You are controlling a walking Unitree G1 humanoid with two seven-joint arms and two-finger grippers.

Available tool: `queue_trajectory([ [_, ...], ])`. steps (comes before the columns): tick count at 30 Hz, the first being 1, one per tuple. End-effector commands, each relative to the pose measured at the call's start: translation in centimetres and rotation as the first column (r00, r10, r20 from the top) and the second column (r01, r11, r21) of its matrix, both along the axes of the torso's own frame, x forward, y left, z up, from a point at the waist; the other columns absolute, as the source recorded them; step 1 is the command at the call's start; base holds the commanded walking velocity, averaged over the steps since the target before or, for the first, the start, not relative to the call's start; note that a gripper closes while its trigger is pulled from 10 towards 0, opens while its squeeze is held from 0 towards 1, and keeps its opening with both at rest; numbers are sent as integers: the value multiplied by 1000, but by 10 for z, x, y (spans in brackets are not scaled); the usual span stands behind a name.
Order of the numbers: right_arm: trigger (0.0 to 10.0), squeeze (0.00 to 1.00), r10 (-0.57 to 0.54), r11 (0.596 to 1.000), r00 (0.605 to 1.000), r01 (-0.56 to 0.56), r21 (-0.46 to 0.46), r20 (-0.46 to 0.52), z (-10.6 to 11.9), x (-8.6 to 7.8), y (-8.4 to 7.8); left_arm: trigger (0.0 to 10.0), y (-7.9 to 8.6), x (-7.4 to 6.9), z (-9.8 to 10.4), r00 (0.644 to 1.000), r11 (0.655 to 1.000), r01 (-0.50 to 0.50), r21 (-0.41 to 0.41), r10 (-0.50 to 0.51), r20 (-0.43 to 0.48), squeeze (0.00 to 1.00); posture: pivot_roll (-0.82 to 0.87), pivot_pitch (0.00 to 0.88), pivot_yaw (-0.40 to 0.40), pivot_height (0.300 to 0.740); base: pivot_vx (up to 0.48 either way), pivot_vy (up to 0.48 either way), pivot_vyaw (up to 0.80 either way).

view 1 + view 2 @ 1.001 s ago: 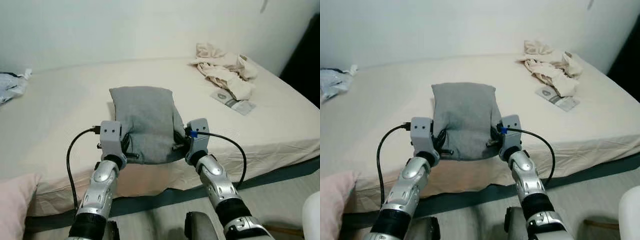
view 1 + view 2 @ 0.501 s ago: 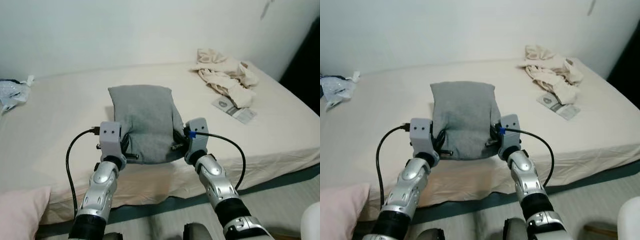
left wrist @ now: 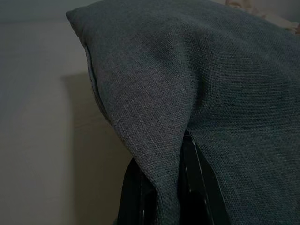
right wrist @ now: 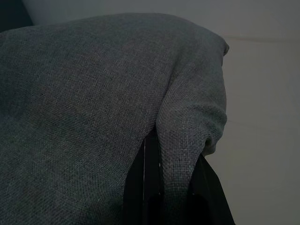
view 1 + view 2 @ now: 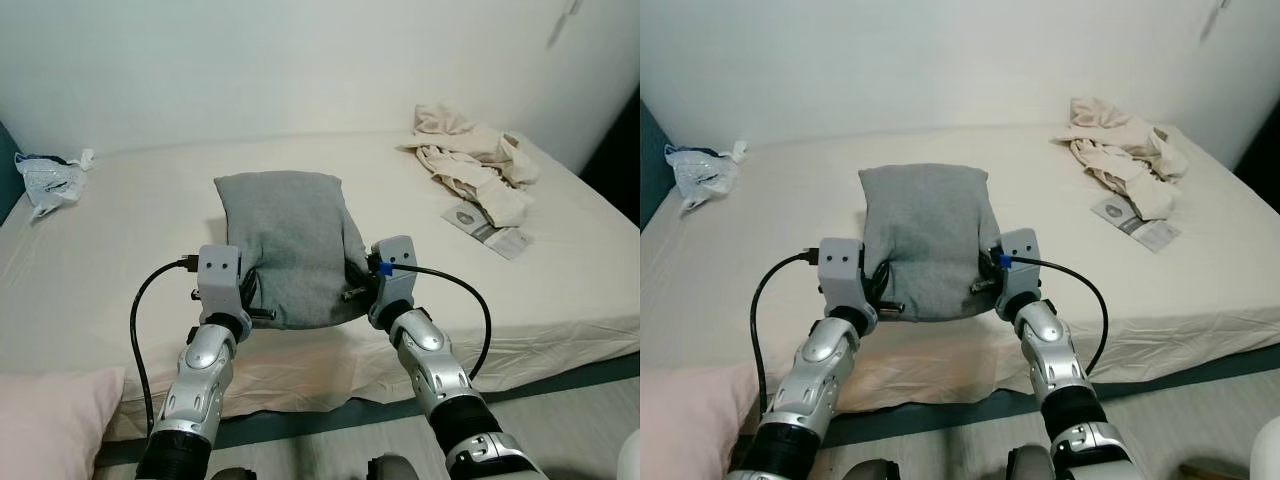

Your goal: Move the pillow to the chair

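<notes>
- The left gripper (image 5: 258,297) is closed on the near left corner of the grey pillow (image 5: 290,240); in the left wrist view a fold of grey fabric (image 3: 164,187) is pinched between its two black fingers (image 3: 197,187)
- The right gripper (image 5: 355,283) is clamped the same way on the pillow's near right corner; the right wrist view shows a bunched ridge of the cover squeezed between its fingers (image 4: 145,183)
- Both silver arms reach forward side by side, one on each flank of the pillow, with a black cable (image 5: 140,310) looping off the left wrist and another (image 5: 470,300) off the right
- The pillow is held between the two grippers at the near edge of the bed (image 5: 120,270), its far end lying over the cream sheet and its near edge sagging slightly between the grips
- A pink cushion (image 5: 50,420) lies at the lower left, just beside the bed's near edge
- Far back on the left of the mattress lies a crumpled plastic bag (image 5: 48,180), near the wall
- On the right side of the bed, well apart from the pillow, lies a heap of cream clothing (image 5: 470,160), with a flat printed packet (image 5: 490,228) just beside it, nearer the robot
- A dark band (image 5: 560,375) runs below the sheet along the bed's base, with pale floor in front of it
</notes>
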State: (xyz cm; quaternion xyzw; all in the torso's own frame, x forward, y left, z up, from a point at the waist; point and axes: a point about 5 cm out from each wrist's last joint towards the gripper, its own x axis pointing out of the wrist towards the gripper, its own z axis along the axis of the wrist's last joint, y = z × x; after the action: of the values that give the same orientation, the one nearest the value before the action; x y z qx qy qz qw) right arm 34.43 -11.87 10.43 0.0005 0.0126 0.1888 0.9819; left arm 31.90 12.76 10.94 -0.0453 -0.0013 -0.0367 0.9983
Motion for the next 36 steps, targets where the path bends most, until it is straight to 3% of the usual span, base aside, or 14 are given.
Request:
queue_trajectory([
  [1, 10000, 0, 19, 1000, 999, -19, 8, 42, 7, 0, 2, 10000, 9, 2, 16, 995, 999, -49, 18, 47, 89, 0, 15, 46, -14, 642, 0, 0, 0],
  [17, 10000, 0, 41, 999, 997, -41, 4, 63, 10, -1, 5, 10000, 10, 3, 18, 994, 999, -42, 21, 40, 98, 0, 17, 45, -10, 671, 0, 0, 0],
  [36, 10000, 0, 36, 999, 997, -36, 5, 73, 13, 0, 2, 10000, 8, 4, 20, 994, 999, -37, 7, 36, 101, 0, 14, 43, -8, 740, 0, 0, 0],
])
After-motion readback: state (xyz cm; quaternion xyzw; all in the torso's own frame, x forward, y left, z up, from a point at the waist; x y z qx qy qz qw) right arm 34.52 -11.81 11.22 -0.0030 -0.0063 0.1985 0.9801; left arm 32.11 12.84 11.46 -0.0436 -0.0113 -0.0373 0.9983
